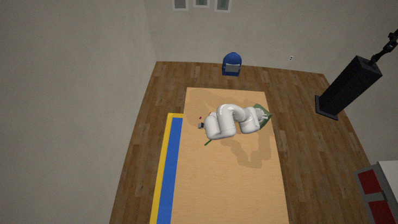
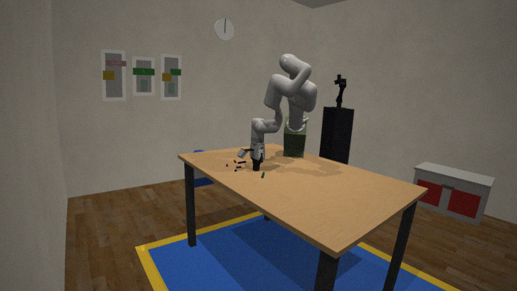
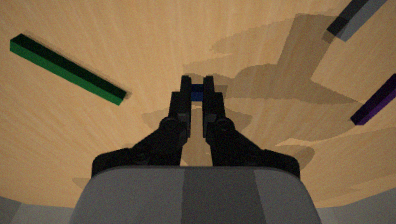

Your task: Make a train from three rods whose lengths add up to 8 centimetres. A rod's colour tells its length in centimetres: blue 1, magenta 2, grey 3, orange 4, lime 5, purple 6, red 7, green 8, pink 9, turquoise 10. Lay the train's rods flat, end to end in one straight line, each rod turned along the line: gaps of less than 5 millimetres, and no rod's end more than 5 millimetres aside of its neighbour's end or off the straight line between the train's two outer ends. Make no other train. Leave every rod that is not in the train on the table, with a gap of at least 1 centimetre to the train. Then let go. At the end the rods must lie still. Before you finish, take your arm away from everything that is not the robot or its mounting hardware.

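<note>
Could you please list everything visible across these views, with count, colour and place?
blue rod: 1, blue, between the tool's fingers
green rod: 1, green, flat on the table, left in the wrist view
purple rod: 1, purple, right edge of the wrist view
grey rod: 1, grey, top right of the wrist view
magenta rod: 1, magenta, near the table's far edge
table: 1, light wood, dark legs
floor mat: 1, blue, yellow border, under the table
arm: 1, white, on a green block
tool: 1, black, shut on the blue rod
</note>
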Controlling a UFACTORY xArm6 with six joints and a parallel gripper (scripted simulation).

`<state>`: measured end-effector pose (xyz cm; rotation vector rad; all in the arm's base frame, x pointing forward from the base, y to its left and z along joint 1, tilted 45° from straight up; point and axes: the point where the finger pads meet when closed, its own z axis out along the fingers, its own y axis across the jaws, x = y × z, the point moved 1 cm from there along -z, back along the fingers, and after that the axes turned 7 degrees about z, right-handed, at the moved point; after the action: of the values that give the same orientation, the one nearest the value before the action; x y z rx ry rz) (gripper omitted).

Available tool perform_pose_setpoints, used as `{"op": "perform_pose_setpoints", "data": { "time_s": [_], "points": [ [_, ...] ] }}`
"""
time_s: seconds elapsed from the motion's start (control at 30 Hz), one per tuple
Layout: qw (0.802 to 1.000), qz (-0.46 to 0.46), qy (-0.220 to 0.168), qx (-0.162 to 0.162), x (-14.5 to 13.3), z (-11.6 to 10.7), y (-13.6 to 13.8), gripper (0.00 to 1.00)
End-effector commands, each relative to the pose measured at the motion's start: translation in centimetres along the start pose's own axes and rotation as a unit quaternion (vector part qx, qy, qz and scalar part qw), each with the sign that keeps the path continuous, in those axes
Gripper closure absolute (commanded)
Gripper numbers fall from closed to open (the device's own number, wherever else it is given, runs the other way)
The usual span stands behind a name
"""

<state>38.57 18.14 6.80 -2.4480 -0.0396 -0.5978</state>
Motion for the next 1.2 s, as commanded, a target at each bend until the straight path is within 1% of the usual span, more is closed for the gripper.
{"op": "perform_pose_setpoints", "data": {
  "time_s": [0.0,0.97,1.0,1.07,1.1,1.17],
  "points": [
    [1.0,0.0,0.001,0.0,0.05,-0.03,0.0,0.96],
    [1.0,0.0,0.001,0.0,0.05,-0.03,0.0,0.96],
    [1.0,0.0,0.001,0.0,0.05,-0.03,0.0,0.92],
    [1.0,0.0,0.001,0.0,0.05,-0.03,0.0,0.92],
    [1.0,0.0,0.001,0.0,0.05,-0.03,0.0,0.88],
    [1.0,0.0,0.001,0.0,0.05,-0.03,0.0,0.88]
  ]
}}
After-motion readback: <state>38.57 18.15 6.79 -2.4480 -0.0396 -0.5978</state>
